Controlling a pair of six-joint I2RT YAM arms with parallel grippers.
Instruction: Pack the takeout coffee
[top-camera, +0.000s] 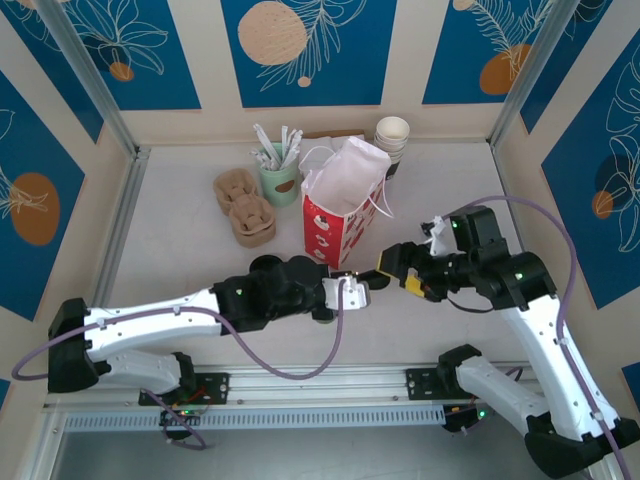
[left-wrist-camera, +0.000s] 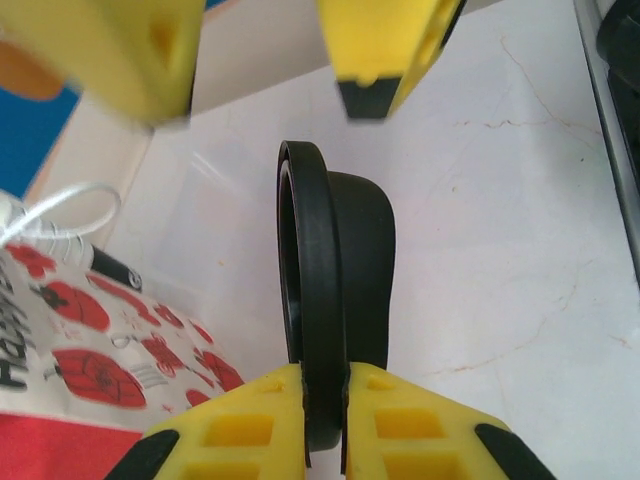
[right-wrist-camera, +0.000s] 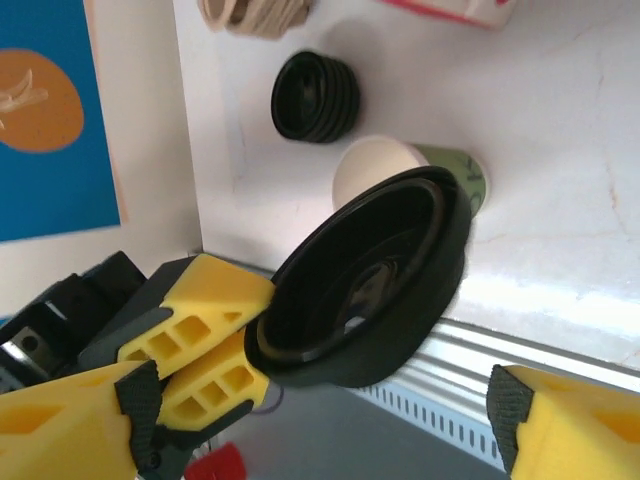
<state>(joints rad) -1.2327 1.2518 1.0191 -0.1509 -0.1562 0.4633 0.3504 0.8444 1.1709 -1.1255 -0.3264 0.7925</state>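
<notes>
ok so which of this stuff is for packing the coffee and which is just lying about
For the job: lid in left gripper, open cup, bag.
Lying about: lid stack, carriers, cup stack, stirrer cup.

Lid (left-wrist-camera: 340, 280) black plastic, smooth, faint sheen. Tabletop (left-wrist-camera: 500, 300) glossy, marble-look. Bag (top-camera: 335, 215) printed paper.

The lid (left-wrist-camera: 335, 290) was plain black, the left pincer (left-wrist-camera: 325, 400) yellow with black trim. The paper bag (top-camera: 333, 215) was white above and red below, printed with red-and-black motifs, perhaps ladybirds. The tabletop (left-wrist-camera: 520, 250) was white, faintly veined; the wall panels (top-camera: 350, 70) were blue with orange discs.
</notes>
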